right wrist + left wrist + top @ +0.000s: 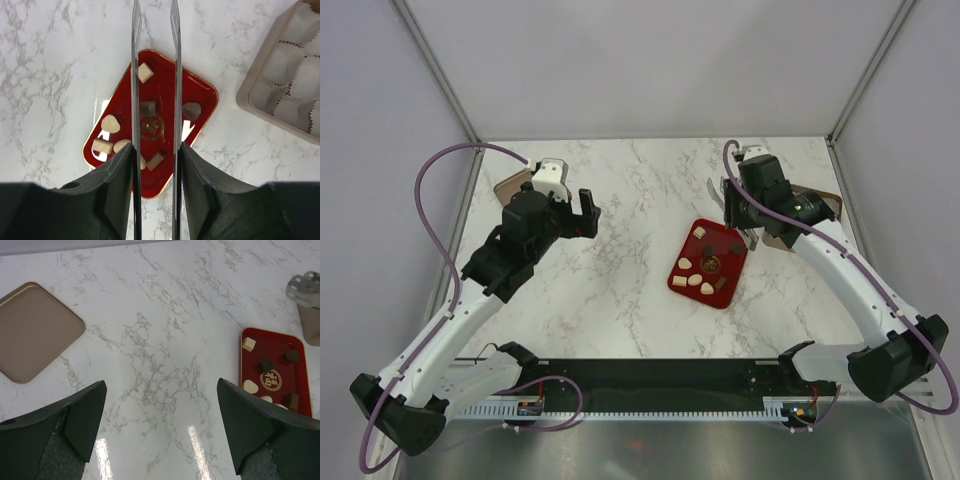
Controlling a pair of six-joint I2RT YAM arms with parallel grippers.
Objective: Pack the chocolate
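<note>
Over the red tray (160, 85), your right fingers (197, 175) hang slightly apart, holding nothing.

Loose on that tray, toward the right of the surface (160, 315), lies the chocolate (110, 123), cream and dark pieces scattered singly. They look light, hard and smooth, likely to skid or scuff, so pinch one piece gently across its two flattest sides. A box (295, 75) of paper cups sits just beside the tray. Your left fingers (85, 415) are spread wide and empty, well apart from it.
</note>
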